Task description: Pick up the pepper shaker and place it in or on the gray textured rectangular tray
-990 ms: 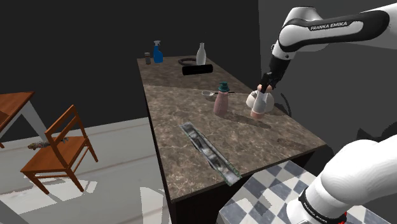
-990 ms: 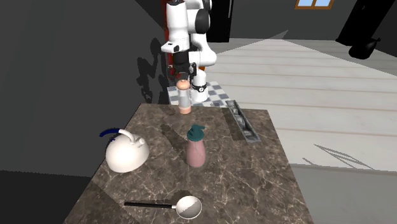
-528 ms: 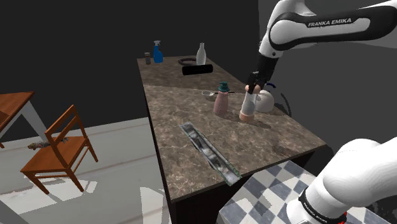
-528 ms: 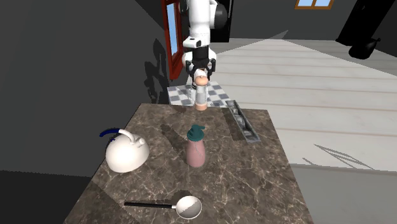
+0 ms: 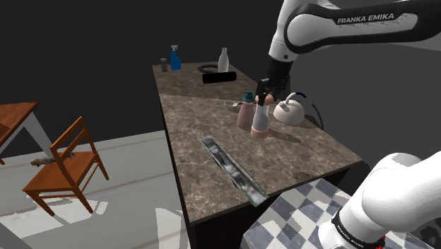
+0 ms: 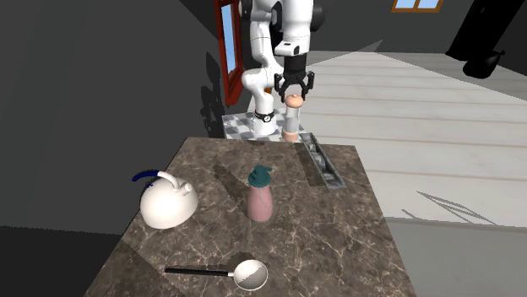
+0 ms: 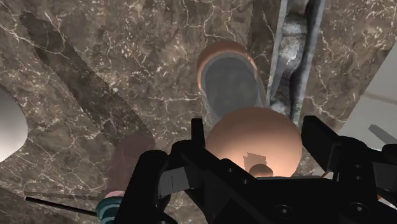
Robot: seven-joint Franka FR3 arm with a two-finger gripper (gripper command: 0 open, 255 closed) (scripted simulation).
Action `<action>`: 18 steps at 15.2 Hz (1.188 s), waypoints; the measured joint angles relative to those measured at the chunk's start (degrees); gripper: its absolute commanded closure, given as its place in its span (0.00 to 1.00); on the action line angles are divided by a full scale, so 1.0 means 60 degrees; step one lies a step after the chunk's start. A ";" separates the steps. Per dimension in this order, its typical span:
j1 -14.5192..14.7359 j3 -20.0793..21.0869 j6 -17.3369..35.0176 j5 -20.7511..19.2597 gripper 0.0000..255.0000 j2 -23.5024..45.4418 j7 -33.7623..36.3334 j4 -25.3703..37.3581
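Pepper shaker point(image 5: 260, 122) clamped in gripper point(image 5: 264, 97) (by its top), above counter point(image 5: 300, 152), near tray point(image 5: 232, 168).

The marbled counter point(image 6: 325, 240) bears a grey tray point(image 6: 322, 162), pink bottle point(image 6: 260, 202), white kettle point(image 6: 169, 206) and ladle point(image 6: 248, 272).
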 measured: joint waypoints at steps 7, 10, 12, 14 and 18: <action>0.0545 0.1226 -0.0353 0.0381 1.00 0.0560 0.1608 0.0936; 0.0723 0.1709 -0.0528 0.0444 1.00 0.1062 0.2262 0.1631; 0.0779 0.1847 -0.0422 0.0467 1.00 0.1167 0.2449 0.1633; 0.0796 0.1891 -0.0196 0.0477 1.00 0.1202 0.2496 0.1440; 0.0809 0.1918 0.0304 0.0491 1.00 0.1209 0.2505 0.0946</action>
